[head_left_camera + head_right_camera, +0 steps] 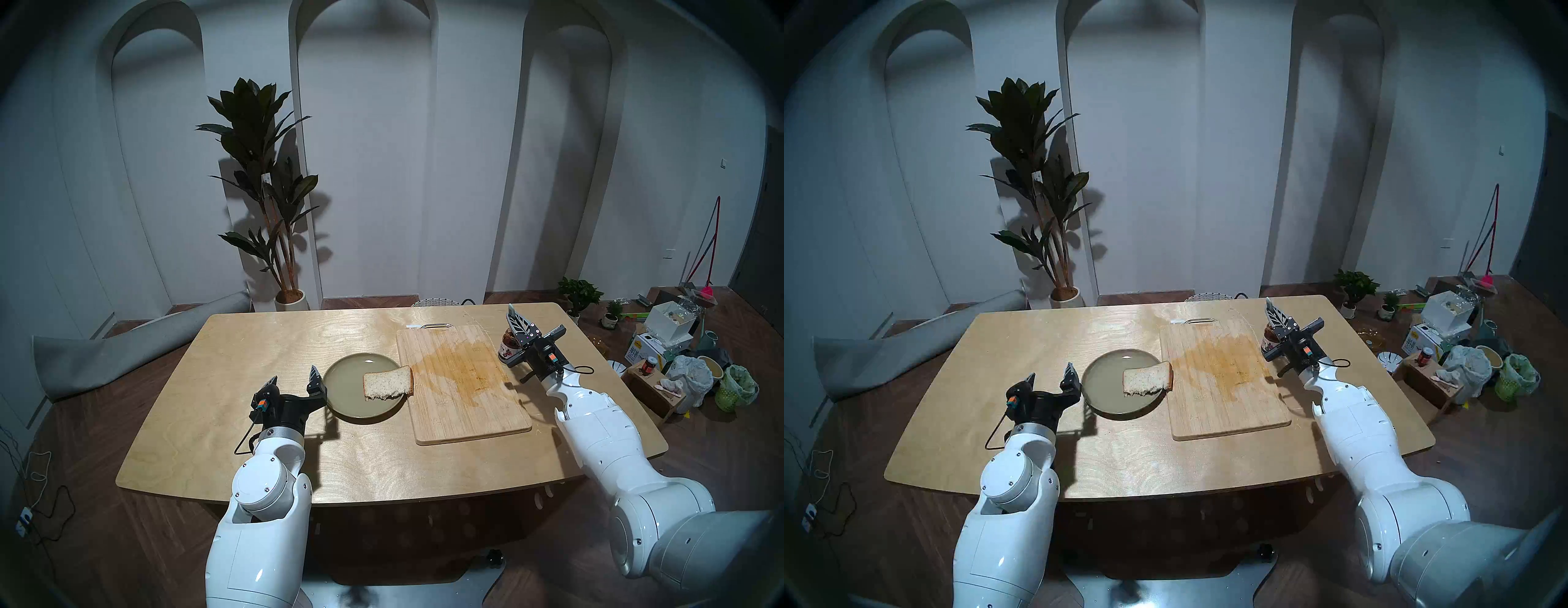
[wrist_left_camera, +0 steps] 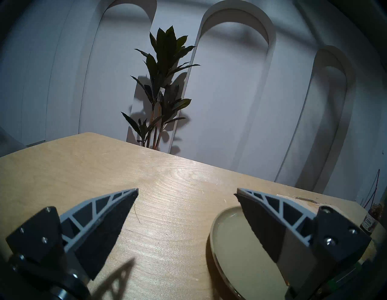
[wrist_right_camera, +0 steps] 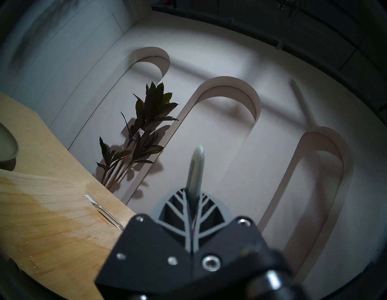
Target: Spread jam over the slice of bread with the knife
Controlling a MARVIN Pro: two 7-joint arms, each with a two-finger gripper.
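We see the right gripper [image 3: 193, 201] clamped on the pale blue-grey knife handle [image 3: 196, 167], at three o'clock from the pale speckled bread slice [image 1: 388, 383]; the left gripper [image 1: 292, 375] gapes empty

The squarish slice of pale, speckled bread with a thin tan crust [image 1: 388, 383] lies flat on the right part of a round grey-green plate [image 1: 343, 386], its right crust edge over the plate's rim beside a wooden cutting board [image 1: 462, 382], its ragged edge toward the robot. The small clear glass jar of dark red jam with a red-and-white label [image 1: 507, 344] stands upright, lidless, at the board's far right edge. The knife's pale blue-grey handle [image 3: 195, 167] sticks up out of the clamped right gripper [image 3: 191, 199]; its blade is hidden.
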